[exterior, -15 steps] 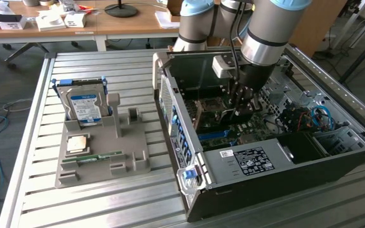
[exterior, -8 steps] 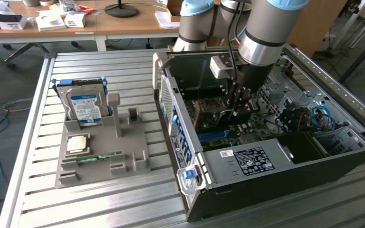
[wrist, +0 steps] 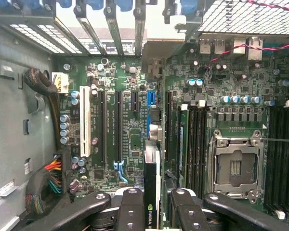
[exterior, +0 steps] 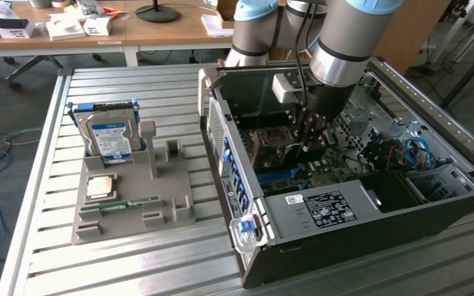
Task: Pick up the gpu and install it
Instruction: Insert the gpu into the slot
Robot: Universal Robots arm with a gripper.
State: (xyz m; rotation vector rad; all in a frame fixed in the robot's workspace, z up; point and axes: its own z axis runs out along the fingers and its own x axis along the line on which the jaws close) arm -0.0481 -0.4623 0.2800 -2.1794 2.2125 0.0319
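The gpu is seen edge-on in the wrist view, a thin dark card with a green logo on its edge. My gripper is shut on it, with black fingers on either side. The card stands over the green motherboard, in line with the expansion slot beside the blue connector and right of the long black slots. Whether it touches the slot cannot be told. In the exterior view my gripper reaches down into the open computer case.
A grey parts holder lies on the slatted table at the exterior view's left. It carries a silver hard drive, a slim green memory stick and a tan chip. Cables and the CPU socket flank the slots.
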